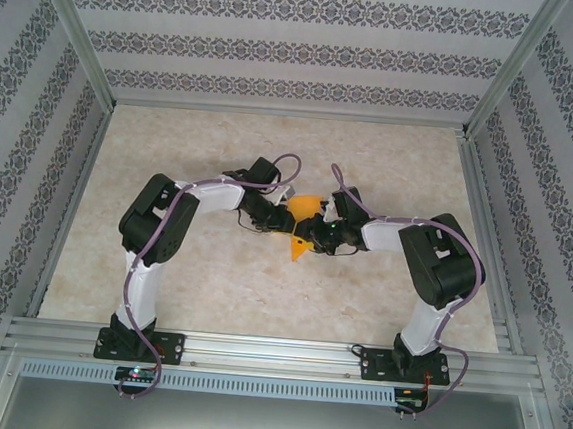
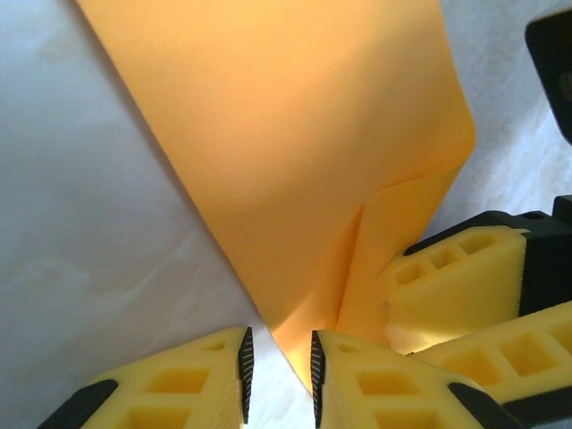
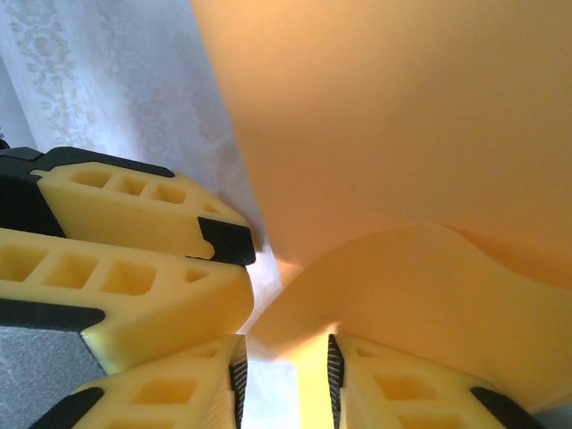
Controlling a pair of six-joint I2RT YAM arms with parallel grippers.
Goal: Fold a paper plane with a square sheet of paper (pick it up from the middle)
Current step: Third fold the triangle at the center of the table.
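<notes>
pale marbled table, folded orange paper

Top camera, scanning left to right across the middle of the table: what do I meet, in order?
Left arm's elbow → left hand → orange sheet of paper → right hand → right arm's elbow.

The right gripper is holding its fingers apart, the square sheet of paper curling down between them, the left gripper sitting just beside.
</notes>
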